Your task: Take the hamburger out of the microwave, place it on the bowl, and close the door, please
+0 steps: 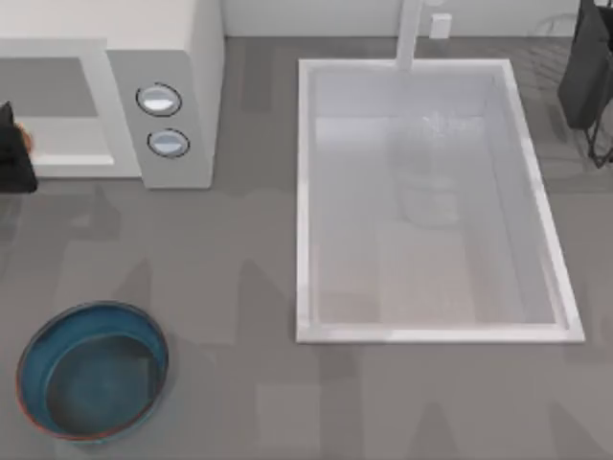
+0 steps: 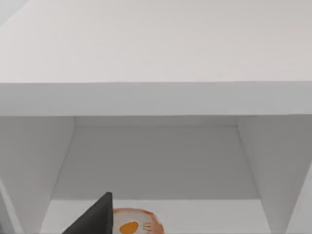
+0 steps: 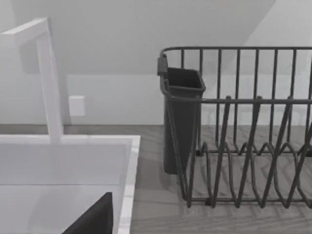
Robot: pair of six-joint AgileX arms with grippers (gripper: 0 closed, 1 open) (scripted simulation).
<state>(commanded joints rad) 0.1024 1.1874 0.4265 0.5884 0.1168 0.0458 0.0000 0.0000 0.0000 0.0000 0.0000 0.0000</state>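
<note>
White microwave cavity faced by the left hand, hamburger just ahead of it.

At the left edge of the top view the left hand is seen in front of the microwave, level with its open cavity; whether it is released or clenched cannot be told. One dark finger is shown in the left wrist view, and just beyond its tip the hamburger lies on the cavity floor, whitish with orange patches. Nearer the viewer than that hand, well apart from it on the grey desk, the teal bowl is found. Far to the hand's right a white sink is set into the desk. The right hand is out of the top view, facing a dark dish rack at the far right corner; its state cannot be told either.
</note>
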